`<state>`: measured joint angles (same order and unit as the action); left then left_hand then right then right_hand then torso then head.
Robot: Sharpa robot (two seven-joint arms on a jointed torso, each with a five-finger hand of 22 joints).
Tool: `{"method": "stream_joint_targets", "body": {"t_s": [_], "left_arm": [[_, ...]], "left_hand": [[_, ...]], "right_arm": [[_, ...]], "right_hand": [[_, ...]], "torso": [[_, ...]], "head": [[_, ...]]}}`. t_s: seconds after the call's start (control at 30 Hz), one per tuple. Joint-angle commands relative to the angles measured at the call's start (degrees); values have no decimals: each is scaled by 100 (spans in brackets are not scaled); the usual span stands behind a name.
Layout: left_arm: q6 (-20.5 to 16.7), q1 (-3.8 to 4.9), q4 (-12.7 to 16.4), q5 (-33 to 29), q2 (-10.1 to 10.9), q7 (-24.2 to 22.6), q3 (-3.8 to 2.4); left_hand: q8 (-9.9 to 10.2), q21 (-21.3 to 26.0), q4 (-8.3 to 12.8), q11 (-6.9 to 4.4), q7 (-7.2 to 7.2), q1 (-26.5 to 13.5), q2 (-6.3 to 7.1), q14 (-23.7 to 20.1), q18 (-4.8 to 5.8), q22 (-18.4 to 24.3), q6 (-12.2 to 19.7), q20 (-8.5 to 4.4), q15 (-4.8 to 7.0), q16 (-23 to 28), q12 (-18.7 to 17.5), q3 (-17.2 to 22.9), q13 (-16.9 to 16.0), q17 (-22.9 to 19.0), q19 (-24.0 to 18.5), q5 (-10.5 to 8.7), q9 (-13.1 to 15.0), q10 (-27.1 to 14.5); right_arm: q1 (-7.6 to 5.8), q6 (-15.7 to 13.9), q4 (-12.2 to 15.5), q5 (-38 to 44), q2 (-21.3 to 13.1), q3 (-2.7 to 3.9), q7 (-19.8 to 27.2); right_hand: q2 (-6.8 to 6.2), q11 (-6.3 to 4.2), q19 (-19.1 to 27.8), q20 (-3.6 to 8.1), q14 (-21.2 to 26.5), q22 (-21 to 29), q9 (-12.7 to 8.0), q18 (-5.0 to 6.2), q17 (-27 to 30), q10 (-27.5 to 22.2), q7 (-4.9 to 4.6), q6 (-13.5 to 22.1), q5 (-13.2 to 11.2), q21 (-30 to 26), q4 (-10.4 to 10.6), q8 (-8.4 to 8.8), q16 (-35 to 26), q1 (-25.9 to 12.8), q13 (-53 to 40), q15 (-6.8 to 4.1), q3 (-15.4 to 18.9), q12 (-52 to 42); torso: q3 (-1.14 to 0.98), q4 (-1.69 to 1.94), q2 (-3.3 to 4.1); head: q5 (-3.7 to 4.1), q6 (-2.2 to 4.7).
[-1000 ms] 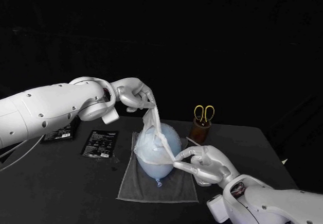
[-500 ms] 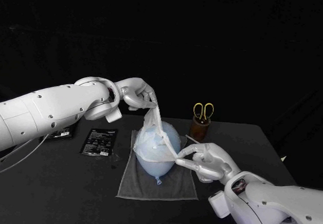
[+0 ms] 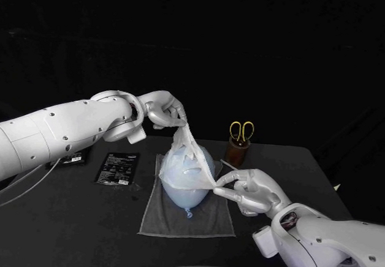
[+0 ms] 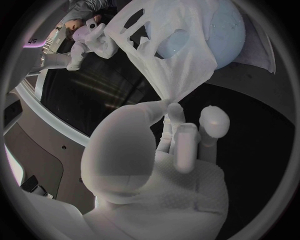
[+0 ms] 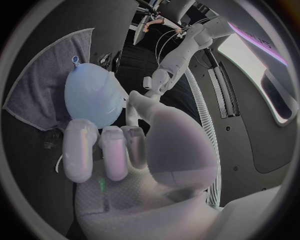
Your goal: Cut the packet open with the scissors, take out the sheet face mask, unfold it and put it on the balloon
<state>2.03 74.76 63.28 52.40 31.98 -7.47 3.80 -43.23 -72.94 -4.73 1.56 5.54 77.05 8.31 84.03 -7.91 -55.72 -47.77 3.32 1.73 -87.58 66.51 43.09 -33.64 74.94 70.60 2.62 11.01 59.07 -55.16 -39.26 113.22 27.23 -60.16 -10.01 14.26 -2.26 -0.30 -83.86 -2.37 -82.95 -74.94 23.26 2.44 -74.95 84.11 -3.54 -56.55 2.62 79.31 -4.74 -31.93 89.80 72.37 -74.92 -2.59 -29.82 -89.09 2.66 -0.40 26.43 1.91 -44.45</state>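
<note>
Changed since a second ago: mask pulled wider across balloon; right hand drawn slightly to the right.
- Right hand: nearest, raised beside the balloon's right flank, pinching the mask's near edge between thumb and a finger.
- Cloth: grey, flat on table, under the balloon.
- Balloon: pale blue, lying on the cloth, knot towards the robot.
- Mask: white, unfolded, cut-outs visible, taut between both hands, its lower part lying over the balloon's far half.
- Packet: black, flat on the table left of the cloth, apart from it.
- Left hand: raised above the balloon's far end, fingers closed on the mask's bunched top.
- Scissors: yellow handles up, upright in brown holder, far right of the balloon.
</note>
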Motion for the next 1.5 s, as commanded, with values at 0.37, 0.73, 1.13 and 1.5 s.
{"method": "stream_joint_targets", "body": {"t_s": [0.37,0.73,1.13,1.5], "left_arm": [[-41,-14,-72,17,-69,3,-6],[-40,-15,-79,0,-75,-6,-6],[-53,-15,-41,-42,-90,-36,-5],[-225,-40,-158,-95,-204,37,-5]], "left_hand": [[-15,-29,34,-8,34,-7,-50,263,108,-11,-4,11,34,-19,-25,10,-15,472,33,18,262,7],[-15,-29,34,-8,34,-7,-50,263,108,-11,-4,11,34,-19,-25,10,-15,472,33,18,262,7],[-4,-35,45,3,46,-16,-49,261,110,-19,15,15,27,-20,-30,-3,-4,469,33,17,259,-4],[85,-42,67,45,96,-35,-71,259,112,-25,130,40,-9,-26,-59,-68,48,476,20,16,227,-69]], "right_arm": [[6,8,-86,3,36,-3,110],[6,-73,-213,-62,48,-4,129],[6,-103,-297,-158,83,-4,165],[48,-130,-294,-70,119,-18,243]], "right_hand": [[31,-34,-239,17,-705,-1204,58,-19,-1505,544,-1,-30,18,13,0,-23,20,-12,-1443,-146,-42,-29],[30,-34,-236,17,-705,-1202,60,-18,-1505,545,-1,-29,18,7,0,-27,20,-20,-1445,-146,-50,-30],[22,-33,-222,17,-705,-1190,60,-10,-1505,523,-3,-18,18,-33,2,-30,20,-38,-1414,-146,-60,0],[-3,-31,-201,17,-705,-1173,60,3,-1505,486,-5,14,17,-92,-5,-32,20,-64,-1362,-146,-83,52]], "torso": [[3,13,8],[2,6,4],[0,2,6],[-3,-3,8]], "head": [[21,-26],[33,-22],[52,-37],[51,-54]]}}
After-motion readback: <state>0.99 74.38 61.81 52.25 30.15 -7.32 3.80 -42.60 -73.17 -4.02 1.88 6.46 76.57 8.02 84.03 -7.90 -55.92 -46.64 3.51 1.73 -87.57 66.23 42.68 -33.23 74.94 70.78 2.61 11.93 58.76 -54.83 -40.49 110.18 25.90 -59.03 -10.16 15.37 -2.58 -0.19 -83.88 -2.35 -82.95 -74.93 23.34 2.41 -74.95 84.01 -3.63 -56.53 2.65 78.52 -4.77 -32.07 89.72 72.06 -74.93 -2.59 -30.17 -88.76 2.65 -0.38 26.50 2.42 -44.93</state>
